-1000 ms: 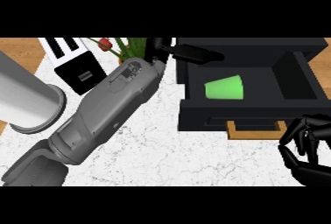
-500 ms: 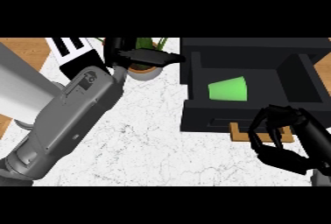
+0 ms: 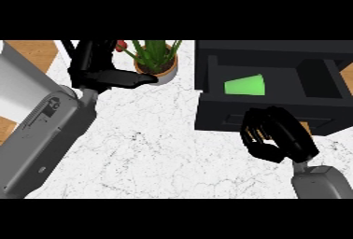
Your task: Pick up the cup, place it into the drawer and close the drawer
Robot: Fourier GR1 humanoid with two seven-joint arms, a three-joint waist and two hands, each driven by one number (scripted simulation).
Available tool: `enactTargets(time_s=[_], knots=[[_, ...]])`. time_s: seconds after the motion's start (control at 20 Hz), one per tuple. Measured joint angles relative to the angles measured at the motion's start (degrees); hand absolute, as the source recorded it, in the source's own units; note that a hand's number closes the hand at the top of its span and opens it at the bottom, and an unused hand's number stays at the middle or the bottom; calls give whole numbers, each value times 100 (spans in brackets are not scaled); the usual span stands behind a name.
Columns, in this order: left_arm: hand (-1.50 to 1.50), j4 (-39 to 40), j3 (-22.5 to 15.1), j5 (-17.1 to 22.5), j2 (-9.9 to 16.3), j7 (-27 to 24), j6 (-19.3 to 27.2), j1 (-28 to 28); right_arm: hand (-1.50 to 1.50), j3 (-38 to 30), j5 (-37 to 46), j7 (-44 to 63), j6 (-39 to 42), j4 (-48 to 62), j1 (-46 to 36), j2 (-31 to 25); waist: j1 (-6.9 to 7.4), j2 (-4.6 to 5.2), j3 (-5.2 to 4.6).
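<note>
One step of the task seemed left: the green cup (image 3: 246, 86) already lay on its side inside the open black drawer (image 3: 276, 121) at the upper right of the frame, so the job in hand was, by my reading, to push the drawer shut. The right hand (image 3: 276, 135) hung just in front of the drawer's front panel at right of centre, its fingers curled inward with nothing between them; whether they touched the panel could not be told. To close the drawer well, the hand would best meet the front panel squarely near its middle and push straight toward the top of the frame, so that the drawer ran in evenly rather than skewing; a push near one corner risked jamming it. The cup sat well inside the walls, clear of the front edge, so it looked unlikely to catch. The left hand (image 3: 103, 70) was at the upper left, fingers loosely spread and holding nothing, its fingertips close to the potted plant (image 3: 155, 60); it was better kept there, away from the pot, on the white marbled counter (image 3: 151, 154).
</note>
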Motion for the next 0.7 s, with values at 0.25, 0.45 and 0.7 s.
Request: enactTargets(time_s=[0.25, 0.45, 0.7], knots=[[-150, -360, 304, 84, 400, -41, -343, 552, 150, 314, 879, -242, -628, 1319, -607, 180, -23, 21, 2], [-150, -596, 550, 109, 608, -164, -603, 1039, 150, 157, 1138, -612, -1123, 2728, -1299, 364, -37, 35, 4], [-150, -890, 721, 74, 751, -221, -824, 1522, 150, -206, 1199, -1041, -1506, 4390, -2356, 544, -12, 27, -8]])
